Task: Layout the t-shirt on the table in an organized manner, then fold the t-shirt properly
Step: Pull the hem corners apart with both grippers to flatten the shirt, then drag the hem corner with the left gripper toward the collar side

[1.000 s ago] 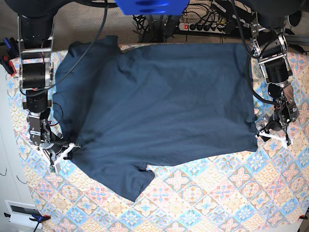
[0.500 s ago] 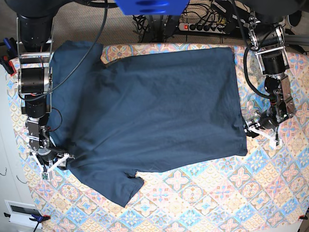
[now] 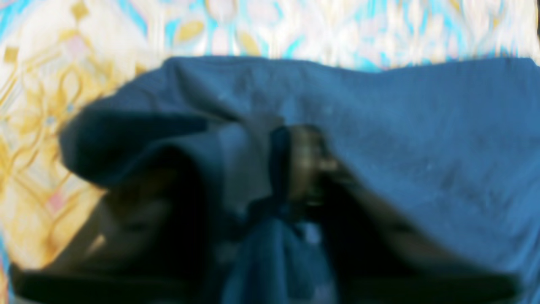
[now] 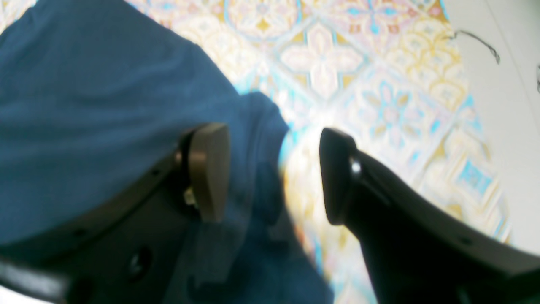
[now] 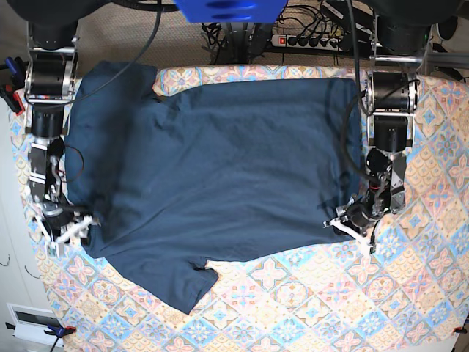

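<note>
The dark navy-teal t-shirt (image 5: 220, 169) lies spread on the patterned table (image 5: 330, 308), one sleeve pointing to the front edge, the other at the far left corner. My left gripper (image 5: 352, 224) sits at the shirt's right hem. The blurred left wrist view shows the left gripper (image 3: 291, 169) closing on a bunched fold of the t-shirt (image 3: 422, 126). My right gripper (image 5: 66, 229) is at the shirt's left edge. In the right wrist view the right gripper (image 4: 270, 173) is open, the t-shirt (image 4: 84, 105) edge lying under one finger and partly in the gap, unheld.
A power strip and cables (image 5: 308, 40) run behind the table's far edge. A blue housing (image 5: 231, 9) hangs over the top middle. White floor (image 4: 498, 126) lies past the table's left side. Bare patterned cloth fills the front right.
The left gripper has slid inward along the table and is closing on the shirt's right hem, pushing that edge leftward. The right gripper has opened, let go of the shirt and risen a little.
</note>
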Action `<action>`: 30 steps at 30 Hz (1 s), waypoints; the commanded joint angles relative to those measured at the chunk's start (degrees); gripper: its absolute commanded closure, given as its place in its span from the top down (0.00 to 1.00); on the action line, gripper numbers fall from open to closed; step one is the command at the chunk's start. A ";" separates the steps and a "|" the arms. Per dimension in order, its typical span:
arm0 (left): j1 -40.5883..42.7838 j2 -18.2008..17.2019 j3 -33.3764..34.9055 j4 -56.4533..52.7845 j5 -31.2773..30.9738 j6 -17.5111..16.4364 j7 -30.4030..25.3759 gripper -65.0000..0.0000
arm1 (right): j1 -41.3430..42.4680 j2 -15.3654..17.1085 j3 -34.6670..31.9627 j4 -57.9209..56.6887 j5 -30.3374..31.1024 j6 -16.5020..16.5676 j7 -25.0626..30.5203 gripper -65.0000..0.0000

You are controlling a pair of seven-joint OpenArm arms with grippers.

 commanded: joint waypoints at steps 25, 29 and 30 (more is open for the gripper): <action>-11.77 -6.31 20.02 -13.30 -0.28 14.88 -14.21 1.00 | -20.51 1.13 9.56 32.62 0.44 0.36 -12.62 0.51; -1.13 -13.17 15.53 -1.96 -6.87 15.06 -10.70 1.00 | -22.80 1.13 9.56 34.37 0.44 0.36 -12.62 0.51; 1.86 -14.75 12.46 1.11 -9.33 15.06 -8.94 1.00 | -23.32 1.13 9.56 34.73 0.44 0.36 -12.62 0.51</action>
